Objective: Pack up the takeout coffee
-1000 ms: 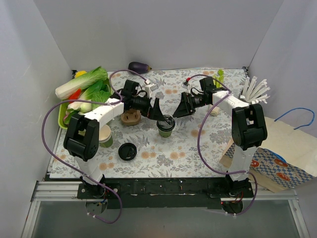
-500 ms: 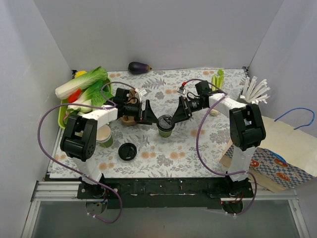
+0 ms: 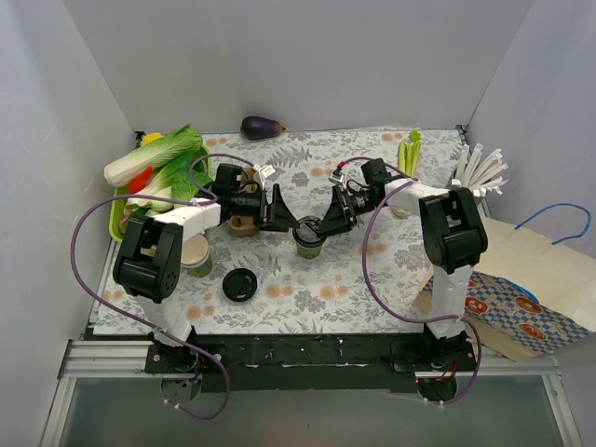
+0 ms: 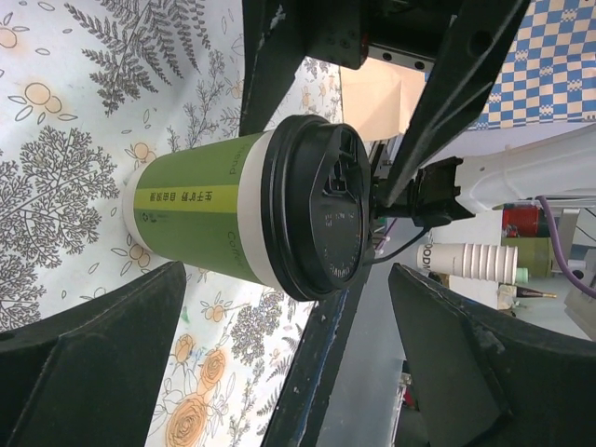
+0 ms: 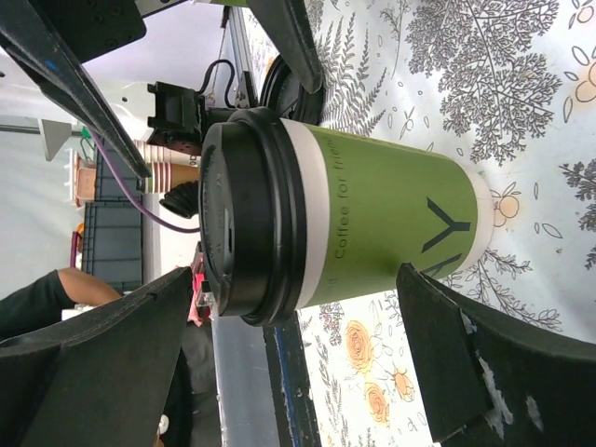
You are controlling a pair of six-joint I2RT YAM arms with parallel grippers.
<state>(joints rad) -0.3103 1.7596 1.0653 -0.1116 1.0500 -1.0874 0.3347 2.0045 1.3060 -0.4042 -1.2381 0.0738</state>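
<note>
Top external view: my left gripper (image 3: 289, 214) and right gripper (image 3: 331, 220) both stand with jaws spread wide, released and gripping nothing. They face each other across the takeout coffee (image 3: 310, 237), which stands upright near the middle of the flowered table (image 3: 391, 270), lid on.

From the left gripper the cup lies at about 4 o'clock, just beside the fingertips. From the right it lies at about 8 o'clock, equally close, and I cannot tell which is nearer.

The cup's long axis is vertical. In the left wrist view my fingers (image 4: 93, 363) sit one toward the base end and one toward the lid end. I judge the jaws open along the cup's height, not across its body, and the right wrist view reads the same.

The paper bag (image 3: 521, 303) lies beyond the table edge toward 4 o'clock, on the right arm's side, so I would give that arm the carry.

Count:
- one lidded cup
- one loose black lid (image 3: 239, 284), at 8 o'clock from it
- one stack of lidless green cups (image 3: 196, 256), at 9 o'clock
- one bag
</note>
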